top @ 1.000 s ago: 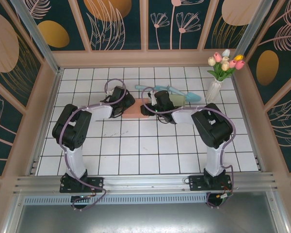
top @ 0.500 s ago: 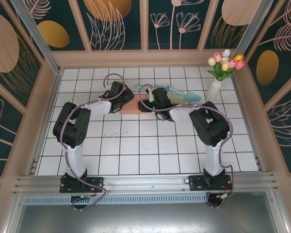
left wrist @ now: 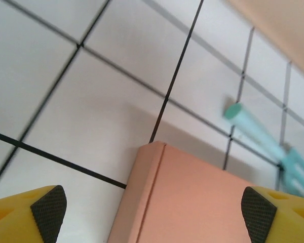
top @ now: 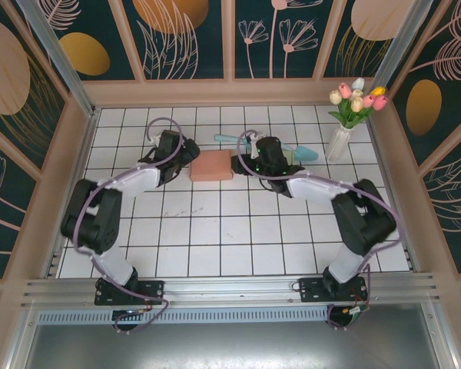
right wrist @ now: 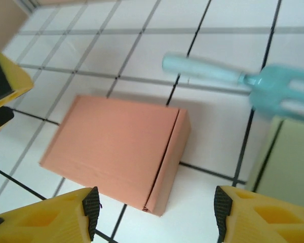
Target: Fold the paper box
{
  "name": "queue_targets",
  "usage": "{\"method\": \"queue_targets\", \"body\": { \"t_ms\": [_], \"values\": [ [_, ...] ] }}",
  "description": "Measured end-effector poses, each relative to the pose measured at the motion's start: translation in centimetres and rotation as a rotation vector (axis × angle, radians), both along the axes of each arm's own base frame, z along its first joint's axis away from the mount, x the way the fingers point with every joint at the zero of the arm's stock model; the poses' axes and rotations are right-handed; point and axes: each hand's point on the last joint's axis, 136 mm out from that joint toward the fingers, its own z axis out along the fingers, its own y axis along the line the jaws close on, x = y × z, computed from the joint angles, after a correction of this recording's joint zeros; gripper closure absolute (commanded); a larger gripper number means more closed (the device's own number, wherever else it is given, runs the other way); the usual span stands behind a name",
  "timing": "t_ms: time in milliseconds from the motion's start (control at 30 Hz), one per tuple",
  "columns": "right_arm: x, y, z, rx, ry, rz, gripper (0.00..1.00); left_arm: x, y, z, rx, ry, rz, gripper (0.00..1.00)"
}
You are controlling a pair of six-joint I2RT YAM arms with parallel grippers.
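**Left gripper [left wrist: 153, 211] and right gripper [right wrist: 157, 206] stand released beside closed paper box [top: 212, 165]**

Both sets of jaws are spread wide and grasp nothing. The pink carton lies flat toward the far middle of the tiled table [top: 215, 231], between the two arms. In the overhead view the left fingers sit just beside its left edge and the right fingers just off its right edge. From the right wrist the lid looks shut, and one fold line [right wrist: 164, 157] runs across the top near the right end. Whether that flap is fully tucked in cannot be told from these angles.

By the look of it the folding is all but finished, and the job in hand is to let go cleanly. That likely means keeping the pads [left wrist: 48, 206] well apart and drawing each arm away from its own side of the carton. Neither pad should drag over the lid, because a light paper shell would slide or spring open at a nudge.

The right arm has the tighter quarters. A teal fork [right wrist: 233, 78] lies just beyond the box on the far side, and a pale green block [right wrist: 289, 157] sits near its right, so a path toward the near edge looks safest. A vase of tulips [top: 346, 123] stands well apart at far right.
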Motion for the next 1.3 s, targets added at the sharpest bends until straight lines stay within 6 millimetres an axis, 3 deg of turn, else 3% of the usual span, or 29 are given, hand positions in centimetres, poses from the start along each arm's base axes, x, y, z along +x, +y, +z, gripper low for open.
{"method": "queue_targets", "body": {
  "t_ms": [133,200,333,467,567,633,733,800,933,1167,1300],
  "values": [
    [-0.7,-3.8,5.1,0.019,-0.109,-0.105,0.34,-0.5,1.9,5.9,0.047,-0.146,0.045,0.07],
    [-1.1,-7.2,7.2,0.022,-0.165,-0.195,0.01,-1.2,3.1,8.1,0.09,-0.211,0.069,0.05],
    [-1.4,-16.0,9.0,-0.021,-0.256,-0.442,0.01,-2.6,5.7,10.0,0.208,-0.267,0.129,0.04],
    [-2.3,-26.3,7.2,-0.086,-0.274,-0.743,0.01,-3.2,8.7,11.1,0.399,-0.3,0.205,0.03],
    [-4.0,-32.5,2.9,-0.166,-0.23,-0.913,0.01,-3.8,10.6,10.2,0.516,-0.301,0.224,0.03],
    [-5.4,-34.5,-0.5,-0.221,-0.18,-0.955,0.01,-4.2,11.8,8.7,0.563,-0.273,0.229,0.04],
    [-6.6,-35.4,-4.8,-0.26,-0.099,-0.953,0.01,-4.8,14.1,6.4,0.601,-0.249,0.262,0.04],
    [-6.4,-35.3,-5.9,-0.245,-0.087,-0.926,0.01,-5.8,15.6,4.4,0.628,-0.24,0.281,0.04],
    [-4.6,-33.7,-5.2,-0.181,-0.172,-0.83,0.01,-7.6,17.2,1.4,0.656,-0.215,0.265,0.02],
    [-3.4,-31.0,-4.0,-0.105,-0.325,-0.679,0.01,-8.9,18.9,0.6,0.661,-0.325,0.258,0.01],
    [-3.4,-29.4,-5.5,-0.095,-0.341,-0.589,0.01,-8.9,19.0,0.9,0.655,-0.382,0.234,0.01]
  ]
}}
